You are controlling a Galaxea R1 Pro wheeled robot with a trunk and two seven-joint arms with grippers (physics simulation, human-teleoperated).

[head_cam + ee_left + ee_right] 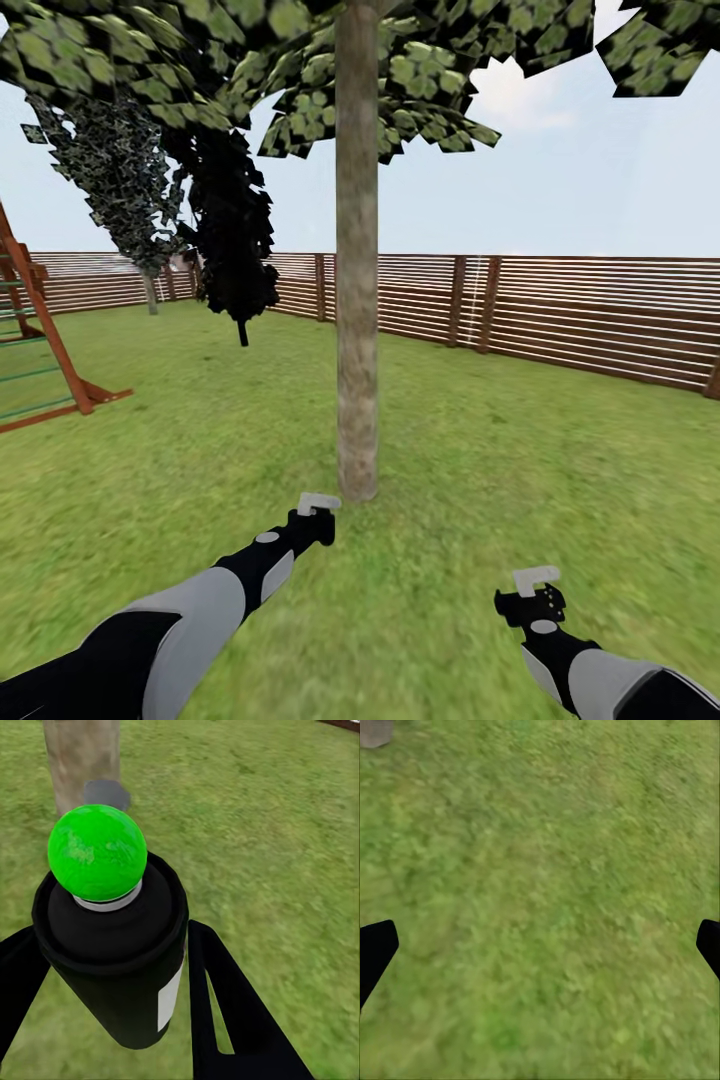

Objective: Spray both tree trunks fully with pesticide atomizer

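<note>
Black atomizer (120, 960) w/ green cap – btwn left gripper (112, 975) fingers (232, 1012), near trunk (81, 757)

The black atomizer (120, 945) with a round green top stands upright, clamped between the left end effector's (112, 967) fingers, near the grey-brown tree trunk (357, 280) on the lawn (500, 450).

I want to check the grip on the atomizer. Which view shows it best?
The left wrist view: the black atomizer with its green cap sits close up between the left end effector's fingers. In the head view, the end effector covers it. The right wrist view looks at grass.
</note>
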